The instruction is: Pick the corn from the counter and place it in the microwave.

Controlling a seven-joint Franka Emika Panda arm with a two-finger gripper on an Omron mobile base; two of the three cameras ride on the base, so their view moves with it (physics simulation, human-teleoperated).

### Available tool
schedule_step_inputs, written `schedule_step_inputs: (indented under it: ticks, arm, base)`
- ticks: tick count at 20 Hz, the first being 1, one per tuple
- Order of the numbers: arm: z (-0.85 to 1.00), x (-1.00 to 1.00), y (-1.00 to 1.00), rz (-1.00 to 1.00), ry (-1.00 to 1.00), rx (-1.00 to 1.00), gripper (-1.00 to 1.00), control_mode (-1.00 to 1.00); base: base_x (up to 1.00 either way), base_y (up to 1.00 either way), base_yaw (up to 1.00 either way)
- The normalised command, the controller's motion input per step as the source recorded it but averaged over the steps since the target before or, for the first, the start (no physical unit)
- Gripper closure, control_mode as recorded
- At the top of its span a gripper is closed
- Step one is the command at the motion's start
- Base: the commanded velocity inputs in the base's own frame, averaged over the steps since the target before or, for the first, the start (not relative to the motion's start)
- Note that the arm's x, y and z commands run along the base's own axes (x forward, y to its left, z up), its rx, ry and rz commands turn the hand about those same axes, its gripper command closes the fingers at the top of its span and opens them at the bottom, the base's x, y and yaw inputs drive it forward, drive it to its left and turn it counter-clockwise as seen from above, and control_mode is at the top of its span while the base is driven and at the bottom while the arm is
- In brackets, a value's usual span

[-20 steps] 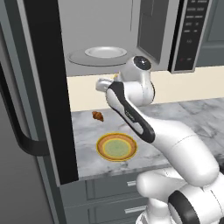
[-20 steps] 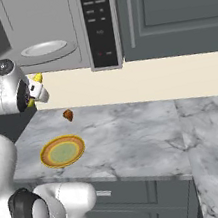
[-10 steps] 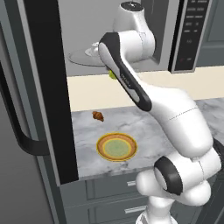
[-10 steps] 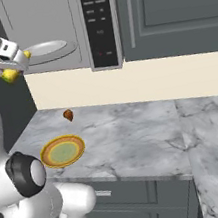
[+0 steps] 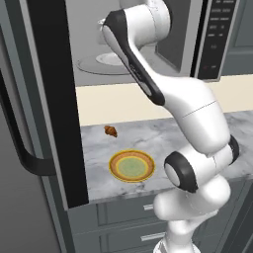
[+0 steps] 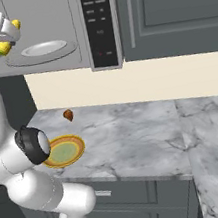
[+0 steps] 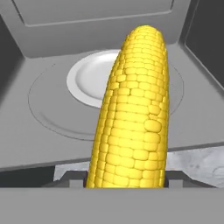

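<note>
The yellow corn cob (image 7: 131,113) is held up in the air, just in front of the open microwave. In the hand view it rises from between the two dark finger tips and covers part of the round white-grey turntable plate (image 7: 94,81) behind it. In the right base view the two-finger gripper (image 6: 6,37) is clenched on the corn (image 6: 2,47), and the yellow ends stick out on both sides of the white hand. The cob is not yet on the plate.

The large grey microwave (image 6: 62,33) has its black-framed door (image 5: 49,99) swung wide open to the left. Its dark button panel (image 6: 99,21) is on the right side.

Below, on the grey-white marbled stone counter (image 6: 136,136), lies a small brown pastry (image 6: 68,115). Near it, closer to the front edge, stands a yellow-rimmed green plate (image 6: 63,151).
</note>
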Motion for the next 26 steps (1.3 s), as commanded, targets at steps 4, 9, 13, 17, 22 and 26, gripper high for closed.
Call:
schedule_step_inputs:
  ticks: [4, 9, 13, 17, 22, 26]
  arm:
    - [-0.21, 0.59, 0.00, 0.00, -0.36, -0.06, 1.00, -1.00]
    - [-0.79, 0.14, -0.02, 0.01, -0.34, -0.12, 1.00, -1.00]
    - [-0.44, 0.55, -0.15, 0.00, -0.20, 0.00, 1.00, -1.00]
    - [0.12, 1.00, -0.17, 0.00, -0.05, 0.07, 1.00, -1.00]
    - [0.49, 0.97, 0.01, 0.00, 0.08, 0.04, 1.00, -1.00]
    - [0.01, 0.84, 0.18, -0.01, 0.08, 0.02, 1.00, -1.00]
  base:
    - [0.00, 0.00, 0.00]
    - [0.00, 0.00, 0.00]
    - [0.00, 0.00, 0.00]
    - [0.00, 0.00, 0.00]
    - [0.00, 0.00, 0.00]
    - [0.00, 0.00, 0.00]
